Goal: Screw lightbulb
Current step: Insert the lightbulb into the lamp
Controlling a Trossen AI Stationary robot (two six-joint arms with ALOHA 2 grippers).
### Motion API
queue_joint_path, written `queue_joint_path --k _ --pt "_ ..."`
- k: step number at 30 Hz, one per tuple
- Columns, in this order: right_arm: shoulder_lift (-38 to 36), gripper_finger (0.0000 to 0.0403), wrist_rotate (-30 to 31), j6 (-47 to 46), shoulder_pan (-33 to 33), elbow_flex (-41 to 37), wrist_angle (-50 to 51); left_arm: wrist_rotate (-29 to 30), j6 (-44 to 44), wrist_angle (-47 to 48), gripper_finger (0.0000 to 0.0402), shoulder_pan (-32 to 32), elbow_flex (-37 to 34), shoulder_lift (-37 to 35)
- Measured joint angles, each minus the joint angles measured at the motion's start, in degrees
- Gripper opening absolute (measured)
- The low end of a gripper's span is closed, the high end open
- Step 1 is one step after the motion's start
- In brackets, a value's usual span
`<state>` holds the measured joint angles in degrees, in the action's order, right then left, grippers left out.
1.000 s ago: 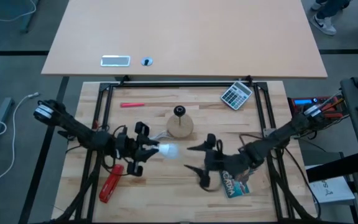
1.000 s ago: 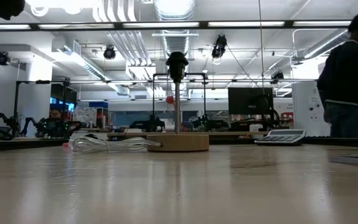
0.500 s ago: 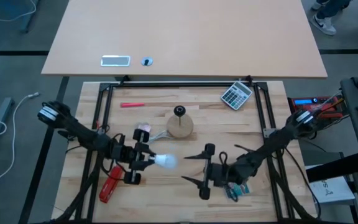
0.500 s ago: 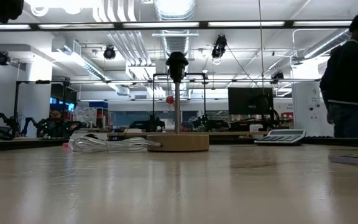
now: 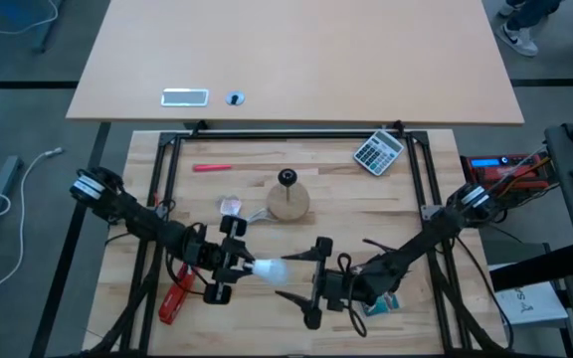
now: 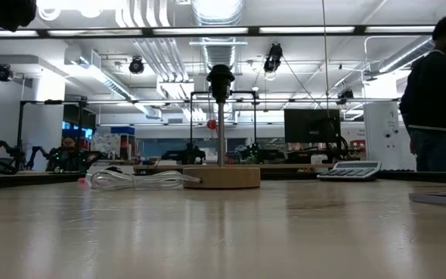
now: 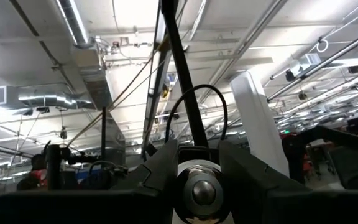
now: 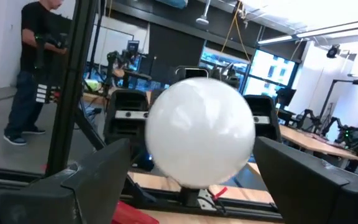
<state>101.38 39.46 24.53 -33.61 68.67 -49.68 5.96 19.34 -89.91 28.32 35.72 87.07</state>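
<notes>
Wooden slats of the worktable [image 5: 296, 328] are carrying a mid-air handover at the near edge, seen from where I am standing. Nearest me, the right gripper [image 5: 302, 282] is reaching in from the right with its two fingers spread as wide as they go, one on each side of the lightbulb's [image 5: 271, 269] white globe without yet touching it; its own camera is showing the lightbulb [image 8: 201, 132] filling the gap between its fingers [image 8: 95, 180]. Just beside it, the left gripper [image 5: 231, 269] is clamping the bulb by its narrow screw base, holding it tilted upward above the table with the globe pointing toward the other arm; the left wrist camera is catching the base's metal tip [image 7: 199, 193] squeezed between the fingers [image 7: 151, 180]. A red-handled tool [image 5: 175, 293] is lying on the slats close by. Farther back, the wooden disc [image 5: 288, 203] with its black upright socket [image 5: 286, 179] is waiting empty, a coiled clear cord [image 6: 134, 180] beside it. Beyond that, a red pen [image 5: 212, 167] and a calculator [image 5: 379, 151] are resting near the far rail, and a person [image 6: 438, 97] is standing in the room behind.

The step in hand looks like passing the bulb between arms. Next, the right fingers would likely need to close gently on the globe before the left lets go, then carry the base over to the socket.
</notes>
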Motion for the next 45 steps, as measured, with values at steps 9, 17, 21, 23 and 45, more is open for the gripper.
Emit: queue_joint_path --k 9,17,21,23,45 --pt "-0.21 0.0339 1.34 -0.48 0.56 0.30 -0.03 -0.51 1.20 0.00 0.0097 -0.07 3.61 3.48" --pt "-0.12 0.0339 1.42 -0.20 0.99 0.87 -0.14 0.40 1.57 0.47 0.0097 -0.44 6.80 6.66" --pt "-0.12 0.0328 2.16 0.55 1.03 1.24 -0.32 3.18 1.59 1.05 0.0101 -0.39 6.11 6.67" --pt "-0.12 0.0314 2.56 0.91 1.03 1.24 -0.21 3.61 1.61 0.98 0.0102 -0.40 5.83 6.67" --pt "-2.49 0.0239 7.18 -3.61 1.00 1.34 9.83 9.00 1.57 1.82 0.0124 -0.44 4.26 6.64"
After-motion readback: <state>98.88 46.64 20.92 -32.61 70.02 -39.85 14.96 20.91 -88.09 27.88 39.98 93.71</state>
